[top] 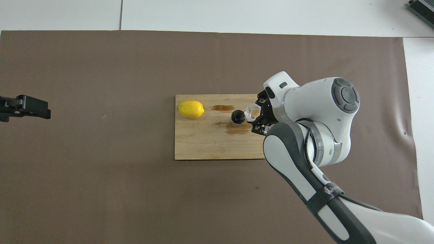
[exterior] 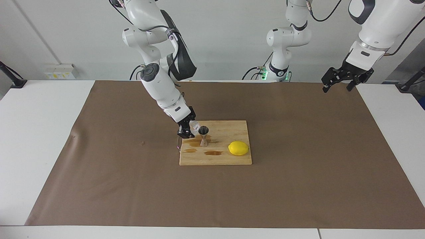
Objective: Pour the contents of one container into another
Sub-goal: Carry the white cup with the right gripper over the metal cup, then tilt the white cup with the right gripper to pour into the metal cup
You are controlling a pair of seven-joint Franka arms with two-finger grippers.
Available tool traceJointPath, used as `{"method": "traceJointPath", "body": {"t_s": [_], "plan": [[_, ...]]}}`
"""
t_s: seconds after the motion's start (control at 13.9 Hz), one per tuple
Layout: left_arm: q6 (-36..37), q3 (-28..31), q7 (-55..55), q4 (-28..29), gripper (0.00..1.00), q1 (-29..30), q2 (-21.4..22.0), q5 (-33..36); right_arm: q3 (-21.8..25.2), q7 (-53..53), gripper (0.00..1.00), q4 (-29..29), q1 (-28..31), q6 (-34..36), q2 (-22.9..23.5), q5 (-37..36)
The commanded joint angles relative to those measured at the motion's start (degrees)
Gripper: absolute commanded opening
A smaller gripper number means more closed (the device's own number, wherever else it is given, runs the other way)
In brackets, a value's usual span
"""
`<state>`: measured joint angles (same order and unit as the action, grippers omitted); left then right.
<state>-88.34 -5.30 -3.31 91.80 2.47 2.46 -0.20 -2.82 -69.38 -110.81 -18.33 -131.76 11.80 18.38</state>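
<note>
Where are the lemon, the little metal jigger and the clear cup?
lemon (exterior: 238,148): facing view, middle of its yellow skin.
jigger (exterior: 203,130): facing view, its upper cone.
clear cup (top: 251,111): overhead view, its frosted wall, held in the right gripper.

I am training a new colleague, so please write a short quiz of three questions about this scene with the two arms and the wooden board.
1. True or false: the lemon lies on the cutting board.
2. Which gripper holds the clear cup? A) left B) right C) neither
3. Fill in: the cup is held tilted beside the top of the steel ____.

Key
1. True.
2. B: the right gripper is shut on the cup, and the left gripper waits open over the left arm's end of the table.
3. jigger, which stands on the board among brown wet stains.
</note>
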Motion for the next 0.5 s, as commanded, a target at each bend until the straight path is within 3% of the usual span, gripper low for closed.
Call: {"method": "traceJointPath", "body": {"t_s": [0.0,0.43], "plan": [[0.4,0.5,0.1,1.5,1.0,-0.8,1.6,-0.7,-0.2,2.3,0.41,0.5,-0.4,-0.4,-0.4,-4.0],[0.6,0.6,0.2,1.5,1.0,-1.1,1.6,-0.7,-0.2,5.7,0.41,1.6,-1.9,0.3,-0.2,-13.2]]}}
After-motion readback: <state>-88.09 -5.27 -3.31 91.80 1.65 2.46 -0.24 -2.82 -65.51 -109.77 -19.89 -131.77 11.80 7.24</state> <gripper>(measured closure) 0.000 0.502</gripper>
